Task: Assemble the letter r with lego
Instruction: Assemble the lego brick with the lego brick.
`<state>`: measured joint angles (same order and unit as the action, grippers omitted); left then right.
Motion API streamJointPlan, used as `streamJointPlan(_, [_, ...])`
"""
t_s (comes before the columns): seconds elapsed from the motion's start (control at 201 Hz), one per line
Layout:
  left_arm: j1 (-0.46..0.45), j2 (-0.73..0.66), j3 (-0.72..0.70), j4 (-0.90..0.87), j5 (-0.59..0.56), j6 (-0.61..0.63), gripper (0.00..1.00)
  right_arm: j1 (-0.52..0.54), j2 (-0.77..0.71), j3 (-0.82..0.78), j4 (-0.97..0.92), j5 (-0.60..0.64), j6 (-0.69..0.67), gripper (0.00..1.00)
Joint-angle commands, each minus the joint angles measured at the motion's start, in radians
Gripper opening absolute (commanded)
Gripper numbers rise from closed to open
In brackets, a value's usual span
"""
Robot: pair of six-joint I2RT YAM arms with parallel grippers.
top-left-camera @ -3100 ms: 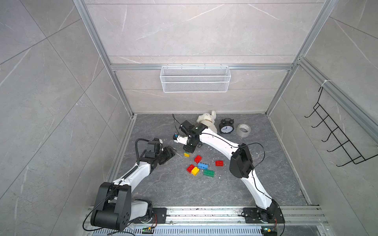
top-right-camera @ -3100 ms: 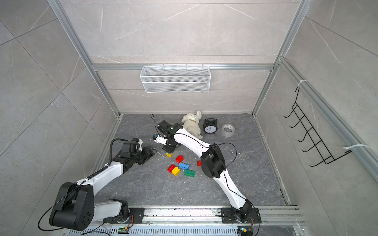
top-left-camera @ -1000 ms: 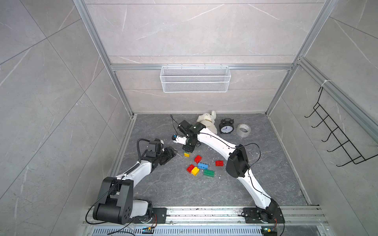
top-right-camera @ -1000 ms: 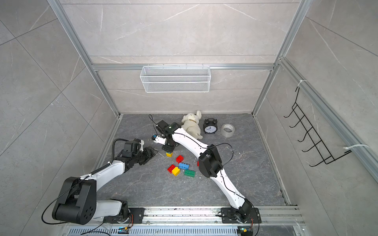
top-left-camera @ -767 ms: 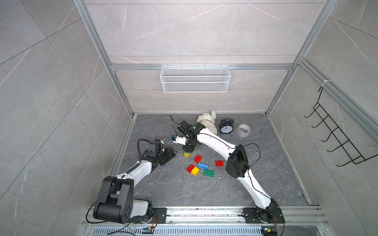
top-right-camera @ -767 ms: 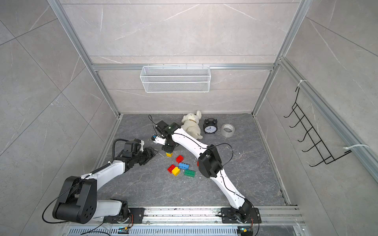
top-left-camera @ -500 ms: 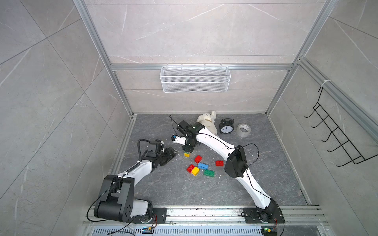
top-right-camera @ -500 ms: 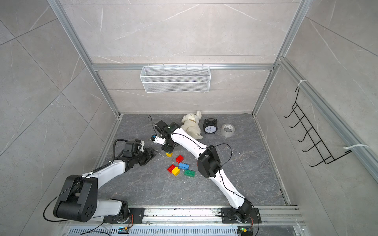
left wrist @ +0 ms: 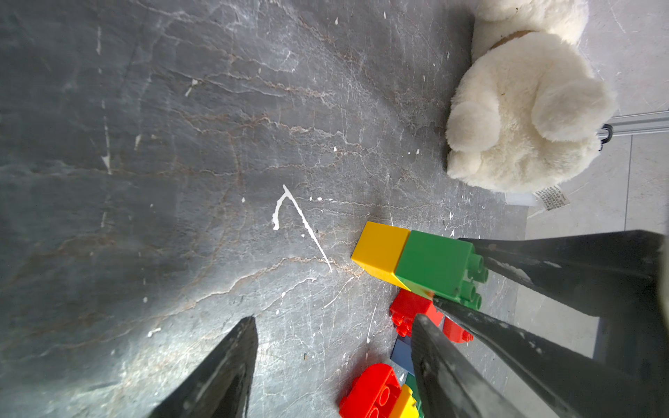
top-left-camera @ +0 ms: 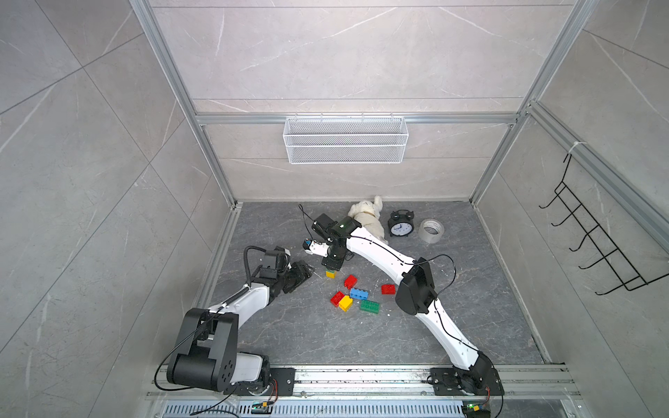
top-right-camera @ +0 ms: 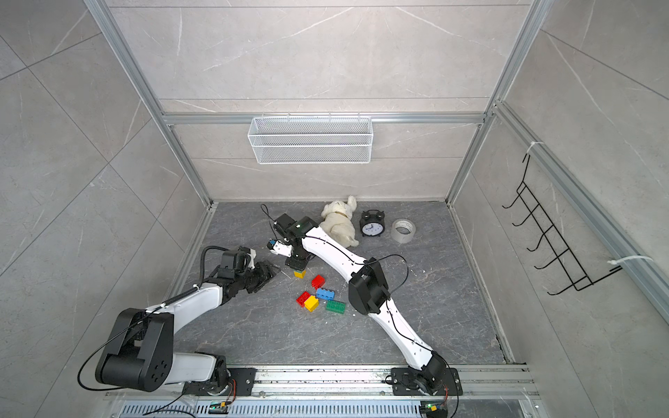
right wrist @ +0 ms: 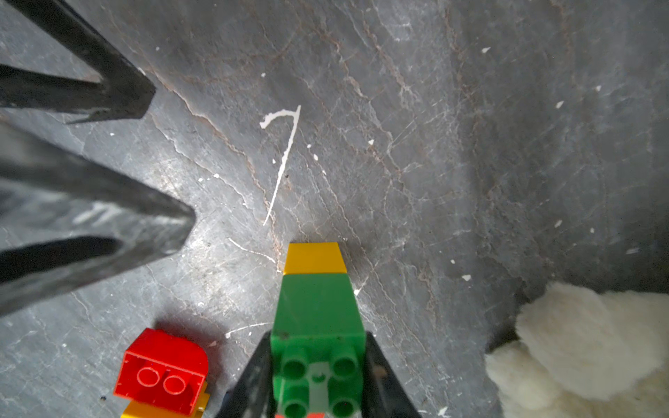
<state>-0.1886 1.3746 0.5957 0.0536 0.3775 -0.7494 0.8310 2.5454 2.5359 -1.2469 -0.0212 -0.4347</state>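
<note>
Gripping green brick (right wrist: 318, 307), right gripper (right wrist: 318, 338) hides studs in top views

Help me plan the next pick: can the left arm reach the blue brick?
Likely, from above: the left gripper is open and empty, though the right gripper's stack crowds the way to the blue brick.

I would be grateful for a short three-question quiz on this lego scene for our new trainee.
1. True or false: the left gripper is holding a brick.
2. Which brick is the right gripper shut on? A) blue B) green C) red
3. Fill in: the green brick is stacked on a ____ one.
Key: 1 false, it is open and empty; 2 B; 3 yellow, the yellow brick under it.
</note>
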Motion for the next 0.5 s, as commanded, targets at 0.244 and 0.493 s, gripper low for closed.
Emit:
streamJointPlan(0.244, [0.006,0.025,0.0,0.041,0.039,-0.004,0.7,0.01,0.088,-0.083,-0.124,0.021,0.05,0.27])
streamJointPlan(0.493, [0.006,0.039,0.001,0.047,0.046,-0.004,0.69,0.011,0.096,-0.108,-0.108,0.005,0.065,0.28])
